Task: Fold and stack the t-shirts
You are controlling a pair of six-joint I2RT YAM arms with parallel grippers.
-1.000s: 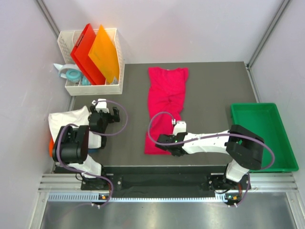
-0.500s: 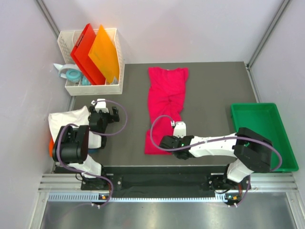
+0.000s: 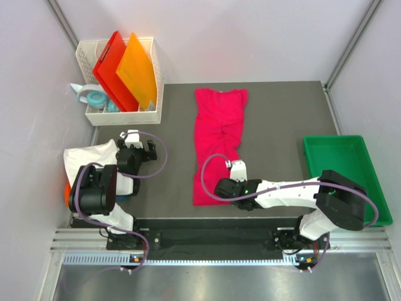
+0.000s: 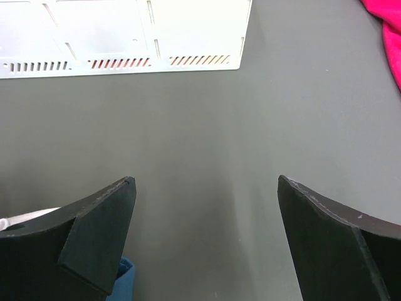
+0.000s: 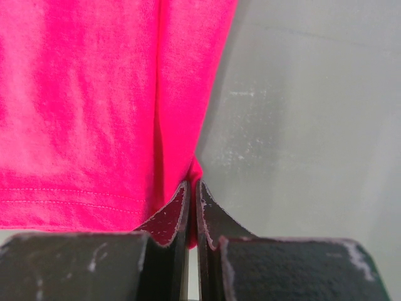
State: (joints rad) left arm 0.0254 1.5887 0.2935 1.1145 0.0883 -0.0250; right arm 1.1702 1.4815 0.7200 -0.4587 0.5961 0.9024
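Pink shirt: the pink shirt (image 3: pixel 216 135) lies lengthwise down the middle of the table (image 3: pixel 282 119), collar end far, hem near. It is narrowed to a strip, with a twisted crease about halfway along.
Right gripper: your right gripper (image 5: pixel 193 188) is pinched down to a sliver on the near right corner of the hem. A small tuck of pink cloth sits between the pads, and the rest lies flat on the table.
Left gripper: your left gripper (image 4: pixel 205 180) is spread wide over bare table, holding nothing, well apart from the pink shirt.
Other shirts: a white shirt (image 3: pixel 94 155) sits bunched at the left edge beside the left arm, with an orange shirt (image 3: pixel 66 193) just below it.
Handling, judged: the cloth is light, limp and not fragile. It will drape and drag rather than keep its shape, so one held corner will likely let the other side trail and skew.
Where to hold, judged: take the hem at both near corners, through every layer at the edge. Your left gripper has the near left corner free to take.
Risk, judged: the pinch is shallow, so the cloth may slip out on a quick lift.
Surroundings: a white basket (image 3: pixel 150 81) with two boards stands far left, and a green tray (image 3: pixel 313 163) sits right.
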